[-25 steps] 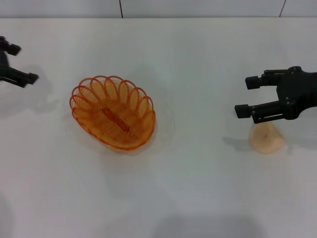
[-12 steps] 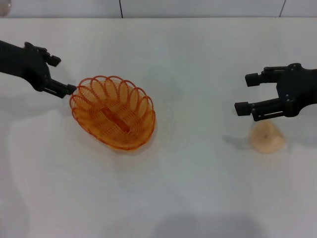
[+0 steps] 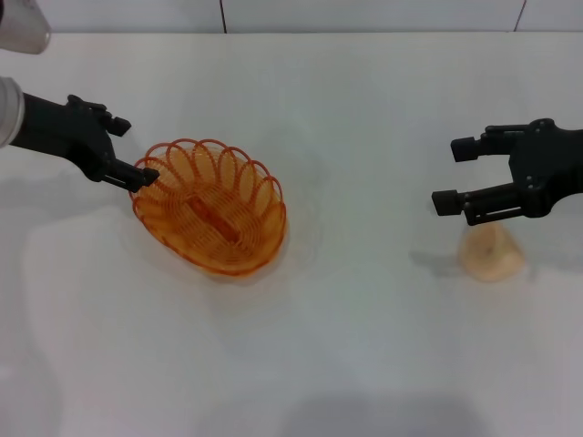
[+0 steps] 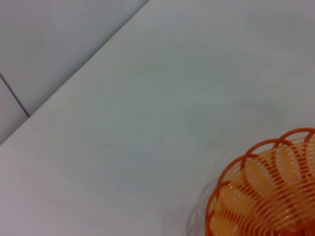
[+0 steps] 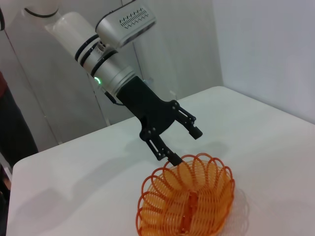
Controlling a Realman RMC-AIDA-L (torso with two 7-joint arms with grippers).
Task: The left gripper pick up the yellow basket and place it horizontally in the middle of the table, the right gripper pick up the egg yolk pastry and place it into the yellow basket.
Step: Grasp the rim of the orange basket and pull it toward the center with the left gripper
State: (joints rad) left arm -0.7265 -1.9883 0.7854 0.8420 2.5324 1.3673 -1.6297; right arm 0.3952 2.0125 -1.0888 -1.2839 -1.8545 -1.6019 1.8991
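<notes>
The yellow basket (image 3: 209, 208) sits tilted on the white table (image 3: 364, 355), left of the middle. My left gripper (image 3: 135, 150) is open at the basket's far-left rim, with its nearer fingertip (image 3: 146, 176) right at the rim loops. The right wrist view shows the same: the left gripper (image 5: 184, 145) spread above the basket (image 5: 189, 201) edge. Part of the basket (image 4: 268, 196) rim shows in the left wrist view. The egg yolk pastry (image 3: 492, 253) lies at the right. My right gripper (image 3: 451, 175) hovers open just above and behind it, holding nothing.
A grey wall with tile seams (image 3: 273, 14) runs along the table's far edge. White tabletop lies between the basket and the pastry. The left arm's silver-grey segment with a green light (image 5: 98, 80) reaches in from the far left.
My left gripper has moved right, from off the basket's left side to its rim. The right gripper, the pastry and the basket have stayed put.
</notes>
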